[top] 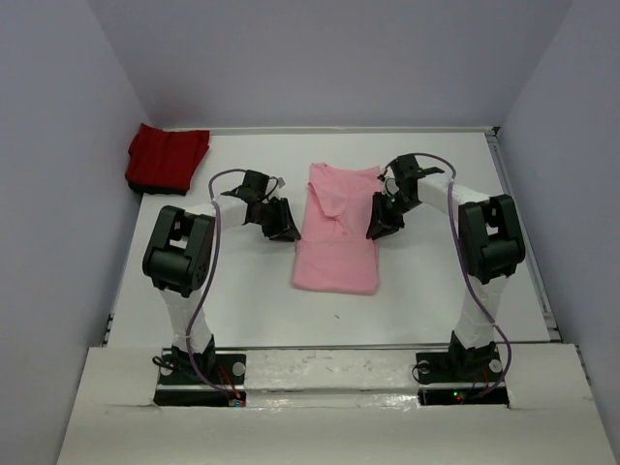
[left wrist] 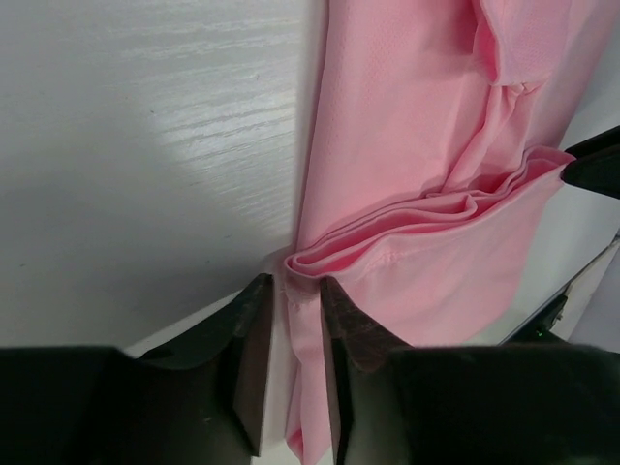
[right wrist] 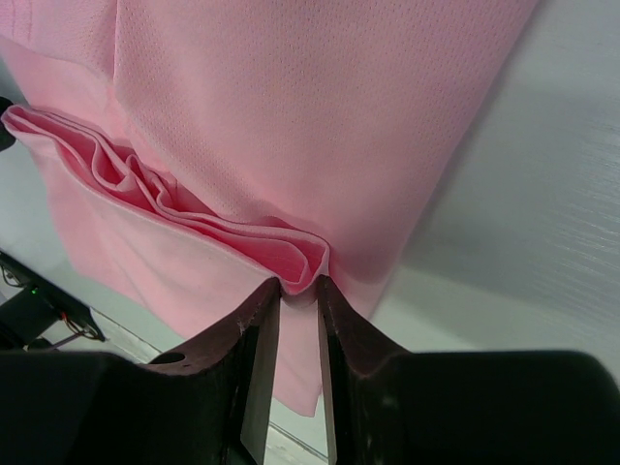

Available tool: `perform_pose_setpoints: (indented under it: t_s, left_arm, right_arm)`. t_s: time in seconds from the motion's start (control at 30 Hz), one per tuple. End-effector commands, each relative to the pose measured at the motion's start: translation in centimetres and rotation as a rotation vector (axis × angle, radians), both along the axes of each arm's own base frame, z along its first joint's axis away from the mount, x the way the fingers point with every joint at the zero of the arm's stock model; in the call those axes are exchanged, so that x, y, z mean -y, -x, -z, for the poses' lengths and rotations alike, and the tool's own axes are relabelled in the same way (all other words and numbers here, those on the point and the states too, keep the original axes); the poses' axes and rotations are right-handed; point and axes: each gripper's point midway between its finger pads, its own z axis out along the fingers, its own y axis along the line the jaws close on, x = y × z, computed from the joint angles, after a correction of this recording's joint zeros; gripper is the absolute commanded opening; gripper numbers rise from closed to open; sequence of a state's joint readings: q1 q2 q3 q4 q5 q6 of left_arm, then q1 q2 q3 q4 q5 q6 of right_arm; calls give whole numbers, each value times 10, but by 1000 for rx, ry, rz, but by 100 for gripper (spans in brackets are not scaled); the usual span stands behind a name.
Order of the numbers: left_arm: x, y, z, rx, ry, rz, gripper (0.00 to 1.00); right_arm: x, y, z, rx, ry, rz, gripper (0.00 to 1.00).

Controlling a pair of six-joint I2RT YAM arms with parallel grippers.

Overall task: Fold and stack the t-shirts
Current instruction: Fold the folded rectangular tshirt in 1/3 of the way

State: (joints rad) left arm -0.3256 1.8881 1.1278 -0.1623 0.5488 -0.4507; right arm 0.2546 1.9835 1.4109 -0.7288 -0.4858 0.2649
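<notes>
Pink shirt lies lengthwise on the white table, stretched between the two grippers, with its collar end on their far side and its hem folded up to the middle. Across its middle a bunched fold of cloth stands up as a ridge running from one gripper straight to the other (several soft layers, as far as I can see). The red shirt sits in a heap well beyond the left gripper and to its outer side, up in the back corner, apart from everything else. The left gripper is clamped on the pink shirt's left edge, with the end of the ridge caught between its fingertips. The right gripper is pinched on the opposite edge, the ridge's other end squeezed between its dark fingers.
</notes>
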Motion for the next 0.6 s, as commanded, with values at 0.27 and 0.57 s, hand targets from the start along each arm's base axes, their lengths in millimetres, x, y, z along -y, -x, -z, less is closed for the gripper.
perform_pose_setpoints:
  t_s: [0.27, 0.57]
  left_arm:
    - [18, 0, -7, 16, 36, 56, 22]
    - [21, -4, -13, 34, 42, 61, 4]
  right_arm:
    - [0, -6, -3, 31, -13, -2, 17]
    - [-1, -5, -7, 30, -19, -2, 0]
